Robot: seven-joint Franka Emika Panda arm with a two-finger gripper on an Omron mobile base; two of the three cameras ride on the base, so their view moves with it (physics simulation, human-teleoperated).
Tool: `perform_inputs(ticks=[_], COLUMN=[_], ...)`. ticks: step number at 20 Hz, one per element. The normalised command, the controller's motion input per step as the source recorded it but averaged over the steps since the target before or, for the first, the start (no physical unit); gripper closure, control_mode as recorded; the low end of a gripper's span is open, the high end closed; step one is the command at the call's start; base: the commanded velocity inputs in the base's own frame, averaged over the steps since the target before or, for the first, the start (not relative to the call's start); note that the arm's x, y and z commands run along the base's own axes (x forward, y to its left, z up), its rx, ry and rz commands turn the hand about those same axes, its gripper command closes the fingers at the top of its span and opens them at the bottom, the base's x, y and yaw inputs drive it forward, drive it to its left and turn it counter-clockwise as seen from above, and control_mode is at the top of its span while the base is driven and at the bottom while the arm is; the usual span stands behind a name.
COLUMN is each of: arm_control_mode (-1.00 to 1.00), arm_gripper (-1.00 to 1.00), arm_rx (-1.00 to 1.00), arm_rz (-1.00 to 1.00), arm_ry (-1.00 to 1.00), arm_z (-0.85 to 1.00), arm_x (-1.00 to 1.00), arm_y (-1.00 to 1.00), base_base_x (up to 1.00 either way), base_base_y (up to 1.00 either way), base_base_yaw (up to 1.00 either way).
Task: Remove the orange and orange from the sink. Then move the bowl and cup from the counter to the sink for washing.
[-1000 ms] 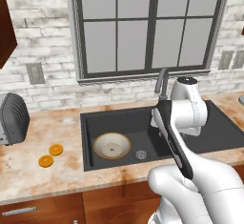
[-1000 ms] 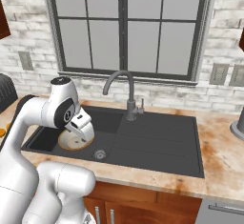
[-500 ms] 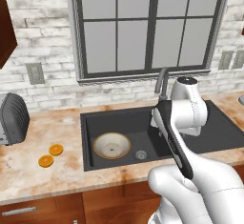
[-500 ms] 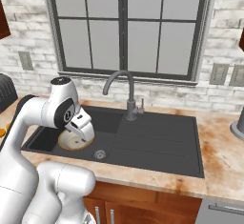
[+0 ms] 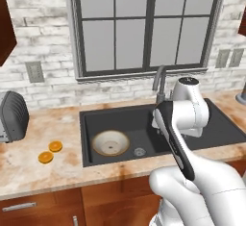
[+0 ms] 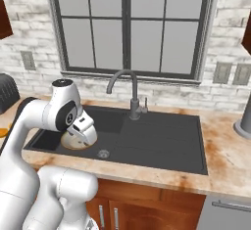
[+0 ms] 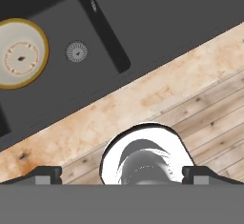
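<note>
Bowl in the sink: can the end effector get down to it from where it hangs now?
Probably yes. The bowl lies alone in the basin beside the drain, nothing on top, and the open end effector hangs high over the counter's front edge, short of the sink.

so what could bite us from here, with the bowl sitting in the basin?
1. The cup isn't anywhere I can see, so the base may need to drive to find it, and the faucet stands well away from the arm.
2. The bowl lies right next to the drain; a cup dropped from the open gripper could land on the bowl's rim and tip.
3. The two oranges lie loose on the counter near the sink and could roll if bumped.
</note>
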Motion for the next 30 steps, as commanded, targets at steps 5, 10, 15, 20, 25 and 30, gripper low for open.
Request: perform_inputs(ticks=[5,10,15,20,25,30], arm_control_mode=[1.0,1.0,1.0,1.0,1.0,1.0], arm_gripper=[-1.0,-1.0,-1.0,-1.0,-1.0,-1.0], arm_rx=[0.0,0.0,0.0,0.0,0.0,0.0], arm_rz=[0.0,0.0,0.0,0.0,0.0,0.0], arm_ry=[0.0,0.0,0.0,0.0,0.0,0.0], arm_z=[0.0,0.0,0.0,0.0,0.0,0.0], arm_x=[0.0,0.0,0.0,0.0,0.0,0.0], arm_y=[0.0,0.0,0.0,0.0,0.0,0.0], base_base_x=[-0.09,0.0,0.0,0.0,0.0,0.0], base_base_y=[-0.22,-0.43,-0.49,-0.46,-0.42,-0.45], base_base_yaw=[-0.06,-0.06,-0.05,-0.02,0.0,0.0])
